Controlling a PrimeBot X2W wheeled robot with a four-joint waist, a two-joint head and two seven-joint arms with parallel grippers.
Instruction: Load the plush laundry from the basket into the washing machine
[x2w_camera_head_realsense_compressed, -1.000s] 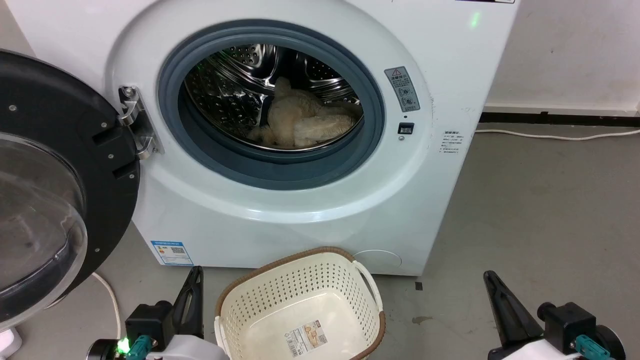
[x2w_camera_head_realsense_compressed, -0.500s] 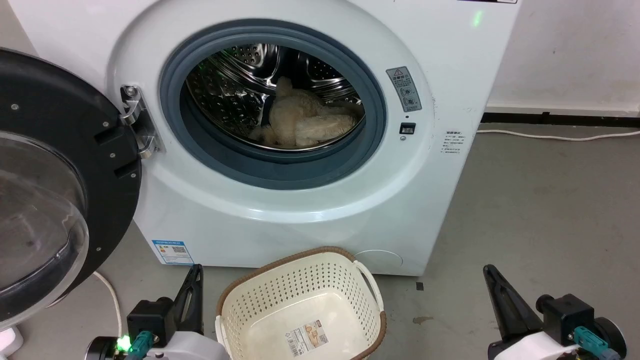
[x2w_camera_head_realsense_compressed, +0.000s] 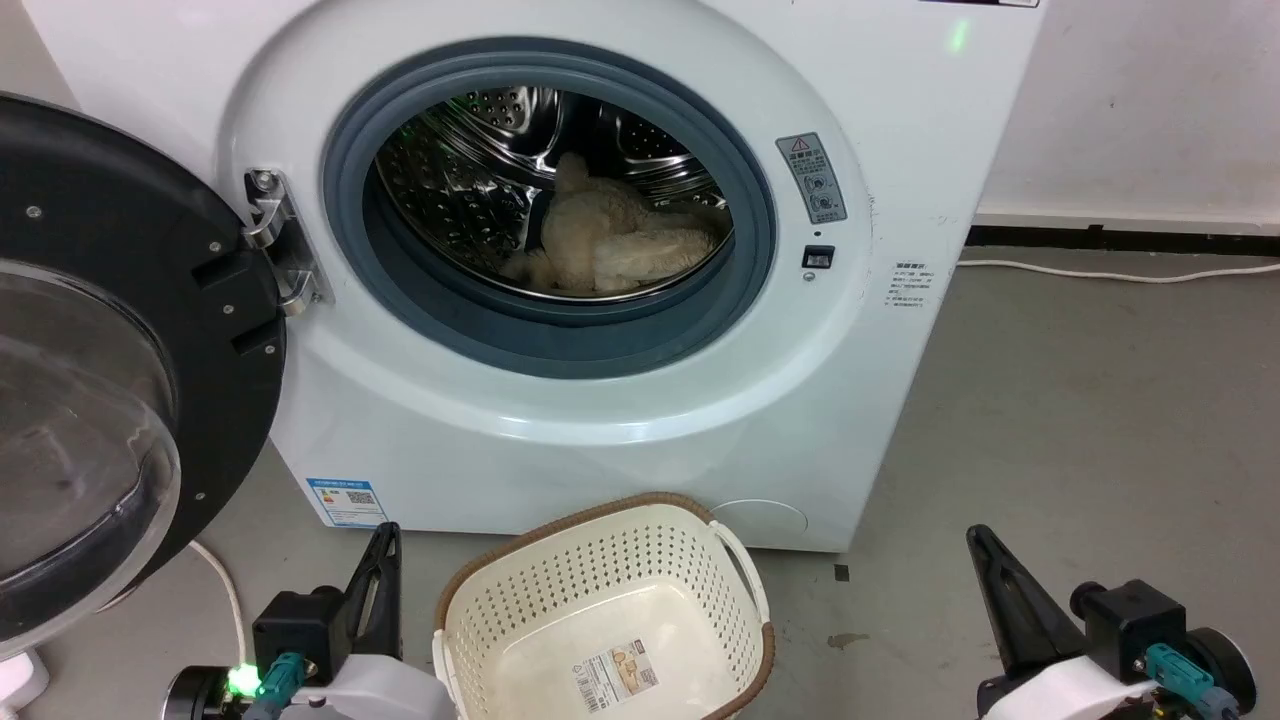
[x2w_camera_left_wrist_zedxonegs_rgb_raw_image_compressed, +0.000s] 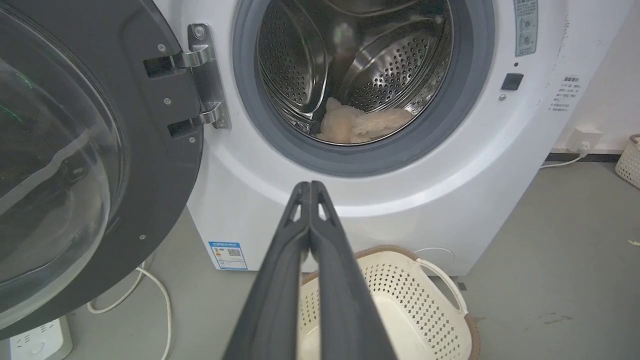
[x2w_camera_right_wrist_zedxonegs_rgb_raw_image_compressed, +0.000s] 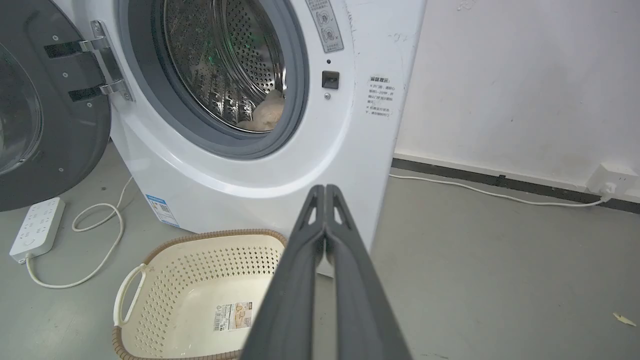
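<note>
The beige plush laundry (x2w_camera_head_realsense_compressed: 610, 245) lies inside the steel drum of the white washing machine (x2w_camera_head_realsense_compressed: 600, 420), whose black-rimmed glass door (x2w_camera_head_realsense_compressed: 110, 370) stands swung open to the left. On the floor before the washer sits the cream basket (x2w_camera_head_realsense_compressed: 600, 610), holding nothing but the label (x2w_camera_head_realsense_compressed: 612, 672) on its bottom. My left gripper (x2w_camera_head_realsense_compressed: 385, 540) is shut and holds nothing, just left of the basket. Also shut and holding nothing, my right gripper (x2w_camera_head_realsense_compressed: 978, 540) hangs over the bare floor well to the basket's right. In the wrist views the plush (x2w_camera_left_wrist_zedxonegs_rgb_raw_image_compressed: 357, 125) (x2w_camera_right_wrist_zedxonegs_rgb_raw_image_compressed: 267, 112) shows in the drum beyond the closed fingers.
A white power strip (x2w_camera_right_wrist_zedxonegs_rgb_raw_image_compressed: 36, 227) and its looping cable (x2w_camera_right_wrist_zedxonegs_rgb_raw_image_compressed: 95, 240) lie on the grey floor under the open door. Another white cable (x2w_camera_head_realsense_compressed: 1110, 272) runs along the wall base to a socket (x2w_camera_right_wrist_zedxonegs_rgb_raw_image_compressed: 612, 182). A second perforated basket (x2w_camera_left_wrist_zedxonegs_rgb_raw_image_compressed: 629, 162) stands far right.
The whole head view has shifted slightly, so the camera moved. Both grippers have crept a little higher in it; plush, basket and door are unmoved.
</note>
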